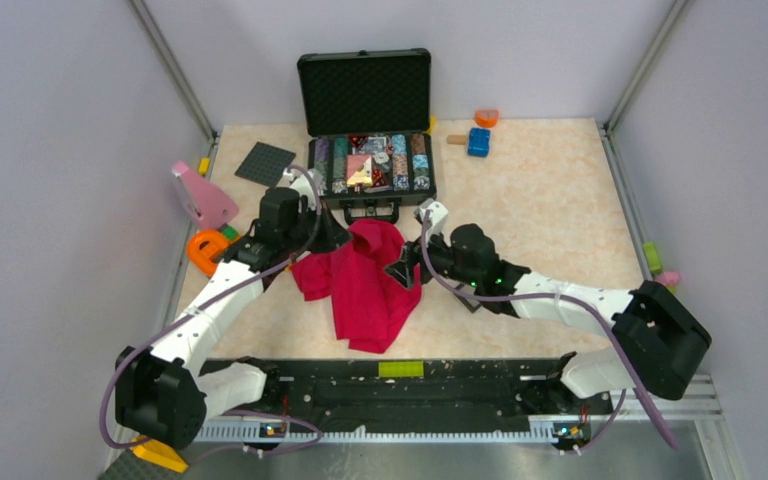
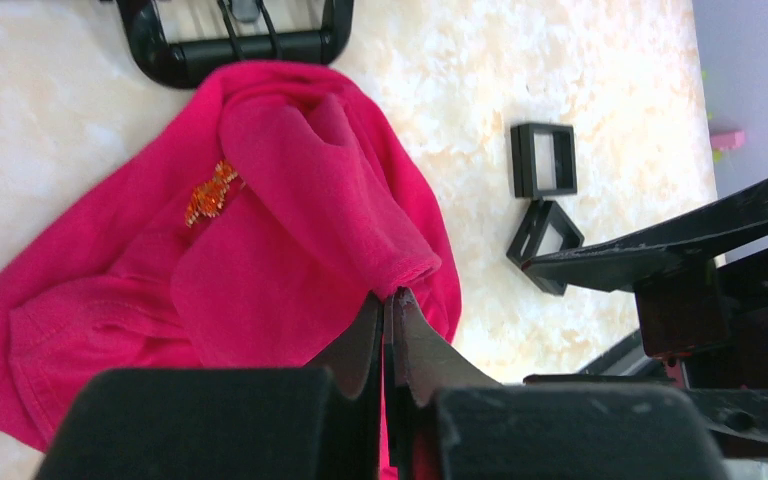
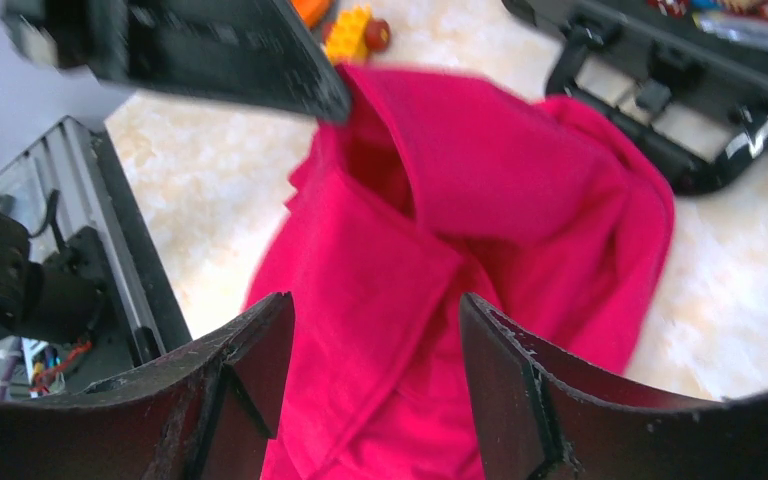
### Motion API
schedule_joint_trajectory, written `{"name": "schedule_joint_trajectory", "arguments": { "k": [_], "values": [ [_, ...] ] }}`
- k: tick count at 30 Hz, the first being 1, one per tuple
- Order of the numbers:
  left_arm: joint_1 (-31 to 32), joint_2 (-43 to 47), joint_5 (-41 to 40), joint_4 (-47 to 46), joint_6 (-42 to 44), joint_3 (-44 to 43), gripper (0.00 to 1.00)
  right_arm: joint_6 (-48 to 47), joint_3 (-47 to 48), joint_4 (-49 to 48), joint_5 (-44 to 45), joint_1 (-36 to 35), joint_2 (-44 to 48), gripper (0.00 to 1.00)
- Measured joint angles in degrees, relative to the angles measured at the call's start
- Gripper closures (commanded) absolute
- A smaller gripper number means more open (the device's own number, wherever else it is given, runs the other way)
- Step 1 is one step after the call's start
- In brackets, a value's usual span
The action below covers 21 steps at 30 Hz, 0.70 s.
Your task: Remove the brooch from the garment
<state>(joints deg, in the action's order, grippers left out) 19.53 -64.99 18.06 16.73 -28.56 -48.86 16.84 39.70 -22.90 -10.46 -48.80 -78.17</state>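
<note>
Only left wrist view shows brooch (image 2: pixel 212 195) on garment (image 2: pixel 290 250).

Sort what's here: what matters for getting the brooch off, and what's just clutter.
Job: tiny orange spiky brooch; crimson cloth garment; left tool, shut on a garment fold; right tool, open.
Clutter: open black chip case; blue plastic block; orange ring toy; pink plastic piece; dark grey square baseplate.
</note>
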Motion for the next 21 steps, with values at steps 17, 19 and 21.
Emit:
{"name": "schedule_joint_trajectory", "arguments": {
  "k": [17,19,21],
  "values": [
    [0.07,0.0,7.06,4.28,-1.33,-2.03,1.0,-0.74,9.92,1.25,-2.86,-3.98,-10.97,0.46],
    [0.07,0.0,7.85,4.26,-1.81,-2.14,1.0,-0.63,9.92,1.01,-2.64,-3.98,-11.41,0.41],
    [0.09,0.0,8.81,4.2,-2.4,-2.14,1.0,-0.48,9.92,0.46,-2.29,-3.98,-11.78,0.37]
  ]
}}
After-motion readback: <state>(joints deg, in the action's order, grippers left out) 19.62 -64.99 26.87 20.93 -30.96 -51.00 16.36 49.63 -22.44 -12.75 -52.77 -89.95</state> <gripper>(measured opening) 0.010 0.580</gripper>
